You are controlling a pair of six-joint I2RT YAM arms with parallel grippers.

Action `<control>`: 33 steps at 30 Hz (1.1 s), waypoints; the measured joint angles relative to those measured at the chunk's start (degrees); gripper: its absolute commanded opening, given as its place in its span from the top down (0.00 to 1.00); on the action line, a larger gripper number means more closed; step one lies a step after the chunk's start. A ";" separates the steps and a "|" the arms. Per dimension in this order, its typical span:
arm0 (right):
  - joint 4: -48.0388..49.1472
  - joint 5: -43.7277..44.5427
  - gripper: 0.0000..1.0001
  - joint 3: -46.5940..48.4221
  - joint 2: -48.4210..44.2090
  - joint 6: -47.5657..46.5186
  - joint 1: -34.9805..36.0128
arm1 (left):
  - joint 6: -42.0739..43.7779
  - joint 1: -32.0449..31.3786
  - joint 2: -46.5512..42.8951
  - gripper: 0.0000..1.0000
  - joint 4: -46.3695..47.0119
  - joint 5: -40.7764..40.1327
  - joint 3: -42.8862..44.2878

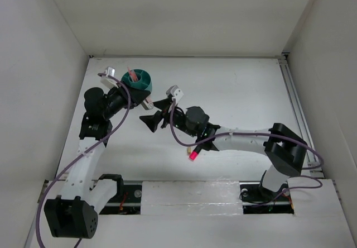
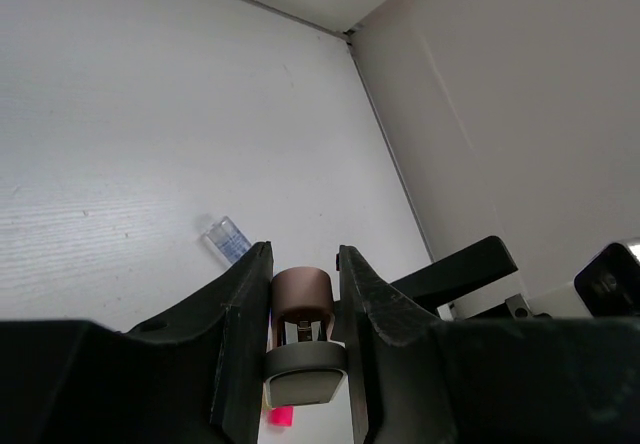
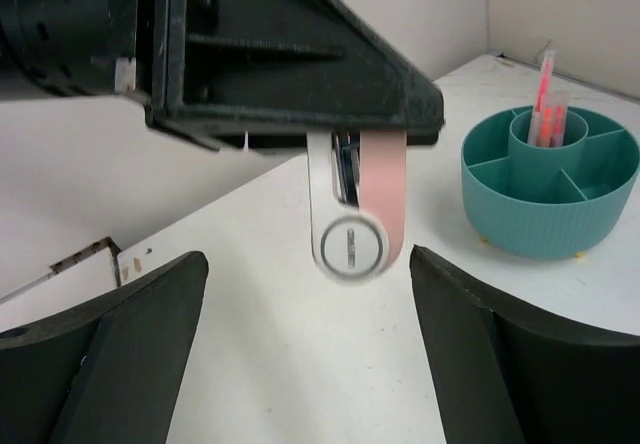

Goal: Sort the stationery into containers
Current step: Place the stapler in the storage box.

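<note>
clenching a smooth round-ended pink-white piece, left hand; right hand hangs released.

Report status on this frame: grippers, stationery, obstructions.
Left gripper shut on pink-and-white item near teal tub. Right gripper open. Pink highlighter, clear-blue tube on table. No obstruction seen at tub.

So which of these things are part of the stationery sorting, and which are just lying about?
Part of the job: teal tub; pink pens in its centre ring; clear-blue tube; pink highlighter; small white-and-pink item clamped in the left gripper.
Just there: metal rail on the right side.
</note>
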 measured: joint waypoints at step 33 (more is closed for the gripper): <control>-8.48 -9.38 0.10 -26.10 -24.90 1.01 2.91 | 29.92 6.12 57.96 1.00 -5.66 3.23 64.63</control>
